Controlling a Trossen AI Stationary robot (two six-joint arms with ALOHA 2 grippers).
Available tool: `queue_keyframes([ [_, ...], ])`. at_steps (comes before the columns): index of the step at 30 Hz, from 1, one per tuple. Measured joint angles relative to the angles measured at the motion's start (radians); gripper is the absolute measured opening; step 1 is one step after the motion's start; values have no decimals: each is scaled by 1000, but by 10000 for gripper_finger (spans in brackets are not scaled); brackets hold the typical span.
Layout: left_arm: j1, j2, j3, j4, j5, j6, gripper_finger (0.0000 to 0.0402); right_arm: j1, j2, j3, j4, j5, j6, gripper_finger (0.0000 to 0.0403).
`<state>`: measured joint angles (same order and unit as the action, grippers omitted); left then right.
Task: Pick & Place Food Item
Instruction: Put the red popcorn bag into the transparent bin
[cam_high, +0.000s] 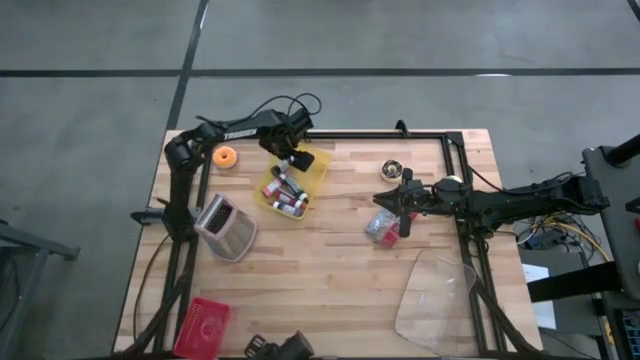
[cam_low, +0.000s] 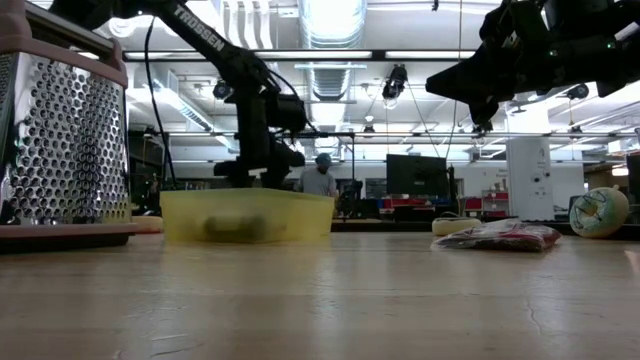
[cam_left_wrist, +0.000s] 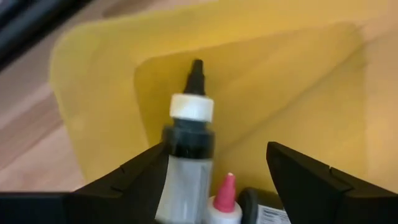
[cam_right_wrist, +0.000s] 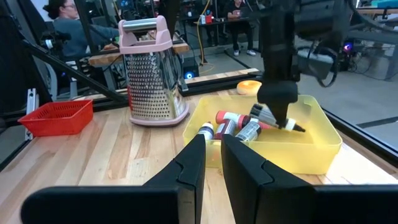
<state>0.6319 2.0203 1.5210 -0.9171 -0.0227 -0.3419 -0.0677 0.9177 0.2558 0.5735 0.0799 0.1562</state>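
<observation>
- Pale wooden tabletop (cam_high: 330, 280) fills the middle of the high view, with grey floor around it.
- Upper centre of that view: a yellow bin (cam_high: 318, 178) holding several small bottles (cam_high: 285, 195).
- The left gripper (cam_high: 297, 158) hangs over the bin's upper end, its fingers (cam_left_wrist: 134, 174) spread wide with nothing between them; a clear bottle with a black nozzle (cam_left_wrist: 186, 143) lies just beneath, inside the bin.
- Right of centre, the right gripper (cam_high: 403, 205) hovers with its fingers (cam_right_wrist: 186, 165) almost together, holding nothing that I can see.
- A red-and-clear packet (cam_high: 380, 226) lies on the tabletop just beside it.
- A metal grater (cam_high: 226, 226) stands at left, an orange round piece (cam_high: 226, 156) above it, a red basket (cam_high: 206, 324) at lower left.
- People sit in the room behind.
</observation>
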Motion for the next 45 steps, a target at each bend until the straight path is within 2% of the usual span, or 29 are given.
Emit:
queue_keyframes([
  [13, -40, -103, 45, -28, -29, 45, 277, 0, 0, 0, 0, 0, 0, 47],
  [22, -75, -183, 42, -199, -116, -25, 277, 0, 0, 0, 0, 0, 0, 47],
  [28, -104, -217, 29, -168, -119, -11, 277, 0, 0, 0, 0, 0, 0, 47],
  [38, -286, -239, 29, 36, -119, 188, 278, 0, 0, 0, 0, 0, 0, 47],
  [45, -455, -239, -4, 118, -221, 142, 278, 0, 0, 0, 0, 0, 0, 47],
])
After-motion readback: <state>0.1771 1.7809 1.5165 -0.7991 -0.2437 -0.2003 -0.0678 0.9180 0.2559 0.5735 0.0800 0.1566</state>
